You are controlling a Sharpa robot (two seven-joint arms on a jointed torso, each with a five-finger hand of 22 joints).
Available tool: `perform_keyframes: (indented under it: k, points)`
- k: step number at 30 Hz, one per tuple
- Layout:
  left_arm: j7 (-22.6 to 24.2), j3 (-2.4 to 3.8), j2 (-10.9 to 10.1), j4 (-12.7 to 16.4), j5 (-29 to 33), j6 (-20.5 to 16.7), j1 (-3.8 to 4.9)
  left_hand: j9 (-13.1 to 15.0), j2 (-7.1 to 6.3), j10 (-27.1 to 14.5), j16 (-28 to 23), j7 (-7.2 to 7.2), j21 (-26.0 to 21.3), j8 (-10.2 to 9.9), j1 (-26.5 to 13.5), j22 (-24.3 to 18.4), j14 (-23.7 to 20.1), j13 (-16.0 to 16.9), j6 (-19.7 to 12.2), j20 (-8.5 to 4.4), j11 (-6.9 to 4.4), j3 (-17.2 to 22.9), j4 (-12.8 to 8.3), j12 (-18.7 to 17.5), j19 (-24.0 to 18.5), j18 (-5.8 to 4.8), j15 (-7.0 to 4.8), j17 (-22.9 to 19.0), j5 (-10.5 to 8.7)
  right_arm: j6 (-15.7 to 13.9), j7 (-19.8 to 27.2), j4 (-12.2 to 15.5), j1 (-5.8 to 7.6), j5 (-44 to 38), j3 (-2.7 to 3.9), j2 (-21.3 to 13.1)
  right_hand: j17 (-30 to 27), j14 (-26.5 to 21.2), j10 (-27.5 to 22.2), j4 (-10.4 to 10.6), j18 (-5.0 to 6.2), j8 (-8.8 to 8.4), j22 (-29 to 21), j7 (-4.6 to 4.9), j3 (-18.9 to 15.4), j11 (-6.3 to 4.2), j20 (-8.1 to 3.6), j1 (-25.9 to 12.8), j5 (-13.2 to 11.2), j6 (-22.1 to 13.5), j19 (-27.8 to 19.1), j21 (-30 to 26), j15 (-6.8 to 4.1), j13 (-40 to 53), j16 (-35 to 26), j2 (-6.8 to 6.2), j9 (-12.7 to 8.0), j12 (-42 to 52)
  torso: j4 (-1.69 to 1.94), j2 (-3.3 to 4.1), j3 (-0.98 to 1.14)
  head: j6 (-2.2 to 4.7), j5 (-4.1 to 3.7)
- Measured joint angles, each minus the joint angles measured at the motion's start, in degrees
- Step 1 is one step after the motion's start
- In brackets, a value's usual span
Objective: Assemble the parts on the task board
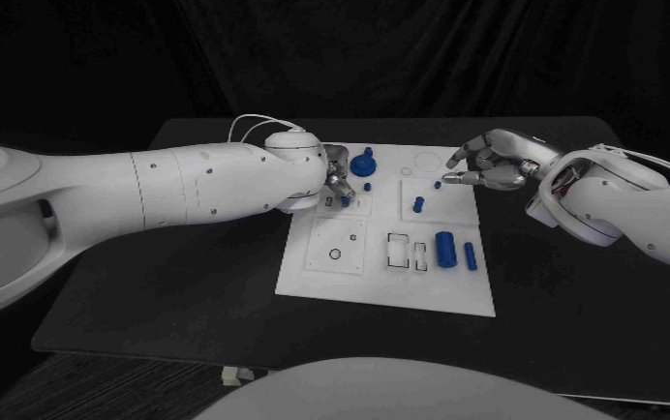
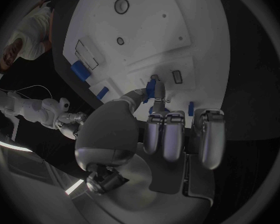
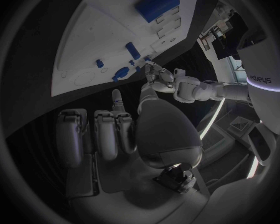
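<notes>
The white task board [image 1: 315, 280] lies mid-table. My left hand [image 1: 332, 180] is over its far left part and pinches a small blue part [image 2: 150, 90] [image 1: 345, 200] just above the board, beside a small rectangular slot [image 2: 176, 76]. A blue knob-shaped part [image 1: 363, 164] stands right of that hand. My right hand [image 1: 489, 165] hovers over the board's far right edge with one finger stretched toward a tiny blue spot [image 1: 437, 185]; whether it holds that is unclear. A thick blue cylinder [image 1: 445, 248], a thinner one [image 1: 471, 255] and a short peg [image 1: 417, 204] lie on the board.
The black table [image 1: 167, 294] extends on both sides of the board. The board's near left part carries a round recess [image 1: 335, 253], with rectangular slots [image 1: 400, 251] beside the cylinders. A black curtain hangs behind the table.
</notes>
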Motion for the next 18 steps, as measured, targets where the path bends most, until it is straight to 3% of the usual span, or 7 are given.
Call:
perform_keyframes:
  k: [18]
  points:
    - [0.0,-0.01,-0.6,0.2,0.0,0.0,0.0,0.0,-0.07,0.0,0.0,-0.09,0.0,0.0,-0.1,0.0,0.0,0.0,-0.1,0.0,0.03,0.0,0.0,0.0,0.0,0.0,0.0,0.0,-0.08,0.0,0.0,-0.1,-0.08,0.0,0.0,0.0,0.0,0.0,0.0,0.0,0.0,0.0,0.0,0.0,0.0,0.01,0.0,0.0,0.0,0.0,0.0,0.0,0.0,0.0,0.0,0.02,0.0,0.0,0.01,0.01,-0.03,0.0,0.26]
